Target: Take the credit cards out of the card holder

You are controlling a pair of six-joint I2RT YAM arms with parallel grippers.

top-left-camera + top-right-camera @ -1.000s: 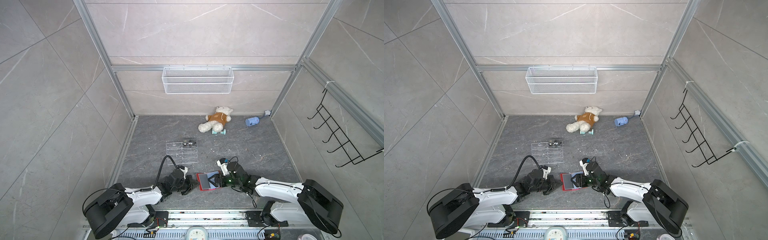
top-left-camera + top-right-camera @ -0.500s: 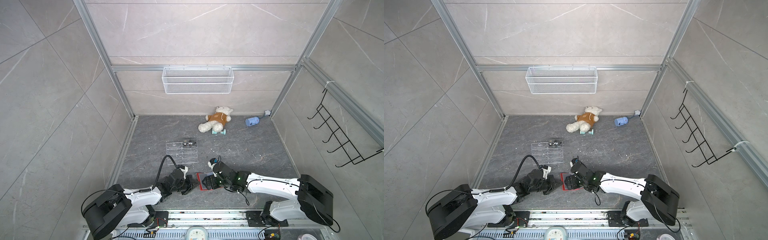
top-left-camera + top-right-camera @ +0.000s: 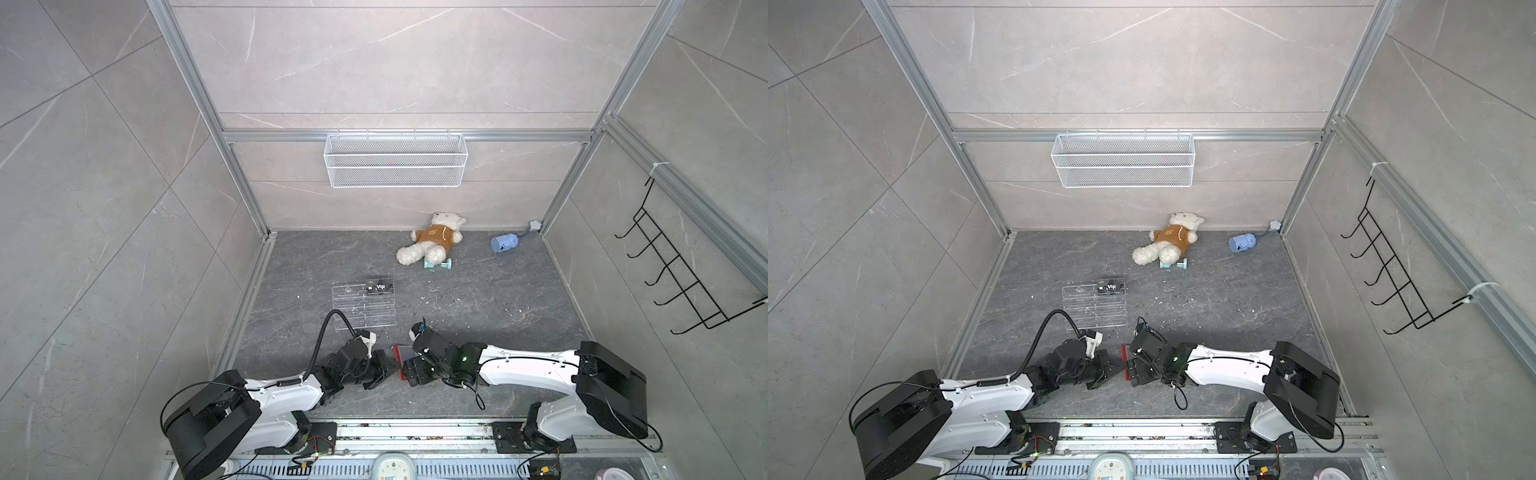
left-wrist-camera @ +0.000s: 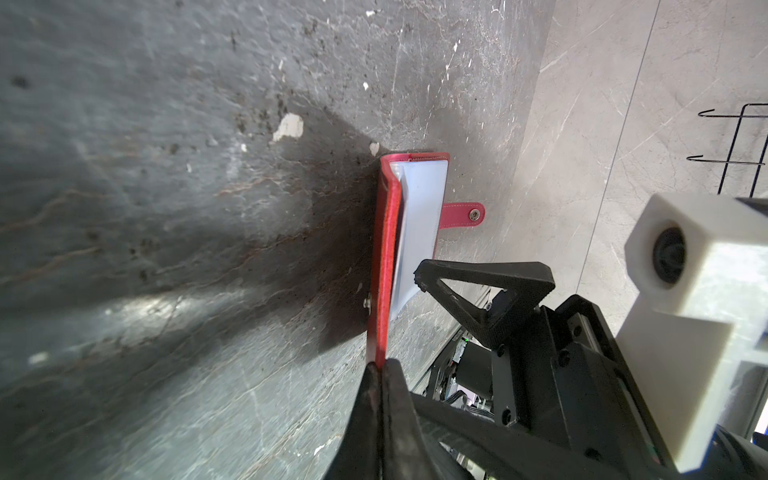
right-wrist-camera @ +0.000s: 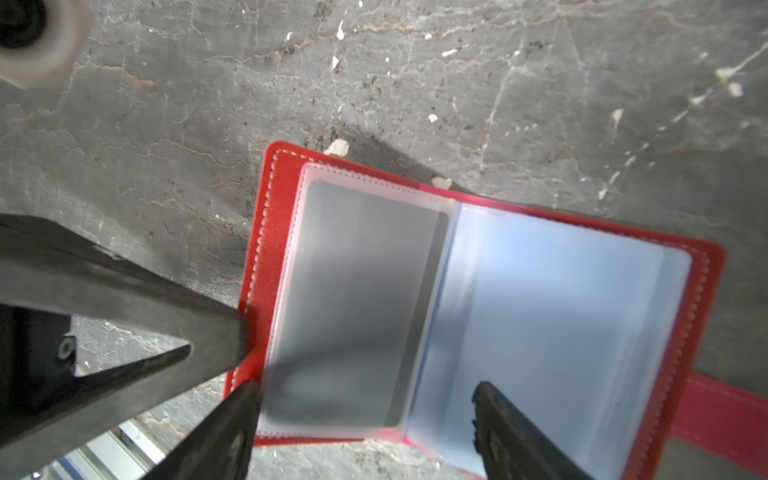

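With the left gripper (image 4: 380, 369) pinched shut on the red cover of the card holder (image 5: 282, 199) at the near middle, the right gripper (image 5: 363, 392) hung wide open and empty over a sleeved credit card (image 5: 361, 299) (extraction pending), which likely needed pinching by its edge

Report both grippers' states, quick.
Left gripper: shut on the card holder, pinching its red cover edge.
Right gripper: open, holding nothing, jaws spread over the card holder's sleeves.
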